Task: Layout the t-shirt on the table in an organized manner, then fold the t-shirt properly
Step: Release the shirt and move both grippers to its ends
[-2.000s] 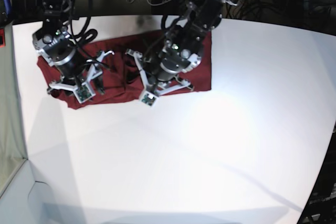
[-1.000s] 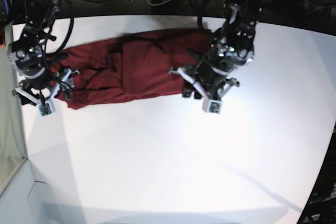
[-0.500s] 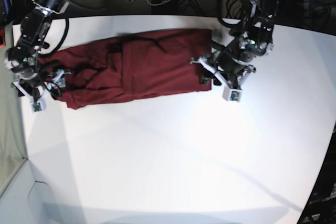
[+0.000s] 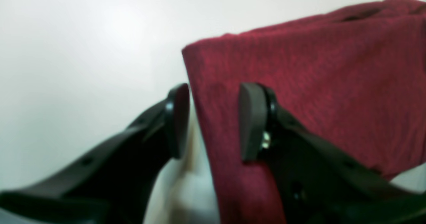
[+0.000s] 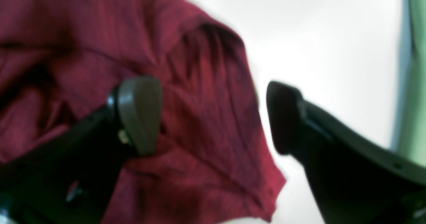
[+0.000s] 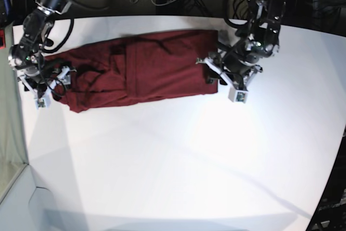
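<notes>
1. On the table (image 6: pixel 178 155), the t-shirt (image 6: pixel 140 71) lies stretched out.
2. Left gripper (image 4: pixel 213 120) part-open, straddling the shirt's edge, not clamped.
3. Right gripper (image 5: pixel 213 117) spread wide over the other end.

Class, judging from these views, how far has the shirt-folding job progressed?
Done: the dark red knit t-shirt lies stretched into a long band on the white table. In hand: the left gripper straddles one end's edge; the right gripper, open, is at the other. Left: smoothing wrinkles, then the remaining folds.
</notes>
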